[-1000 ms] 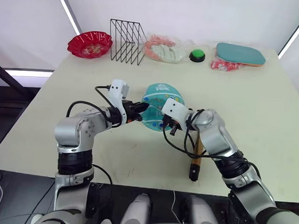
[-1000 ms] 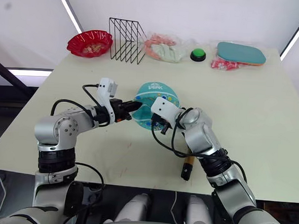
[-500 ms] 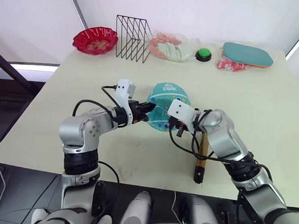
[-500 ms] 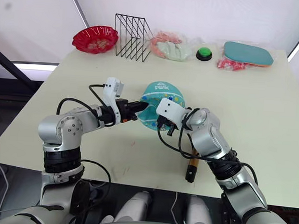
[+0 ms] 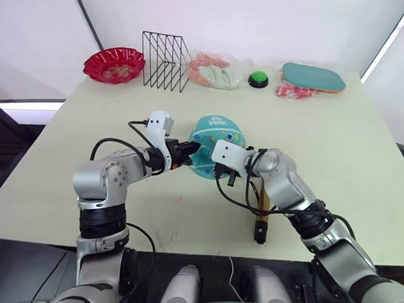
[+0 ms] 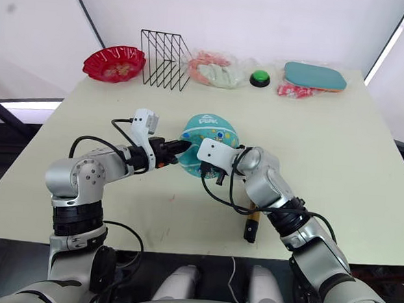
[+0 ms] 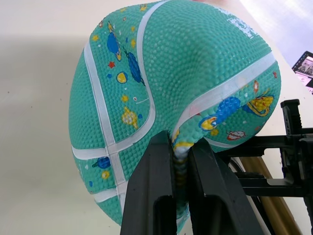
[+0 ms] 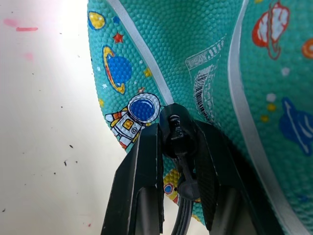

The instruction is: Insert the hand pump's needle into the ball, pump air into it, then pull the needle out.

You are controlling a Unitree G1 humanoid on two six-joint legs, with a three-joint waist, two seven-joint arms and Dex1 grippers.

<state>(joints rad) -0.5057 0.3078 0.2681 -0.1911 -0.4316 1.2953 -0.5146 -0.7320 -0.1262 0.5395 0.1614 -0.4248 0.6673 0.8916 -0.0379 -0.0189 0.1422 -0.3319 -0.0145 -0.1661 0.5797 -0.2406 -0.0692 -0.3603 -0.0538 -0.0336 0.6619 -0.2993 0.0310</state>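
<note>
- A red bowl (image 5: 114, 64) is seen at the far left of the worktop (image 5: 366, 161), at about 10 o'clock from the ball.
- A black wire rack (image 5: 165, 52) is stood just to the right of the bowl, at 11 o'clock from the ball.
- The left hand (image 5: 190, 151) is held at the ball's 9 o'clock side; in the left wrist view its fingers (image 7: 151, 196) are clamped on a pinched fold of the ball's soft skin.
- The ball (image 5: 215, 138) is set near the middle of the worktop, between the two hands, and is visibly dented and under-inflated.
- A clear bag of pale and pink items (image 5: 212, 70) is laid at 12 o'clock from the ball, along the far edge.
- The right hand (image 5: 223, 172) is pressed to the ball's 5 o'clock side; in the right wrist view its fingers (image 8: 142, 186) are closed on the needle's black fitting (image 8: 175, 131), which is held against the ball beside the barcode label (image 8: 205, 83). The metal pin itself cannot be made out.
- A black hose (image 5: 237, 198) is looped from that hand toward the pump.
- The pump (image 5: 263, 213) is laid on the worktop at 5 o'clock from the ball, partly hidden under the right forearm, with a black end toward the near edge.
- A green button (image 5: 259, 78) is placed at 1 o'clock from the ball.
- A teal paddle case (image 5: 313, 76) is laid at the far right, over a red-and-white packet (image 5: 292, 92).
</note>
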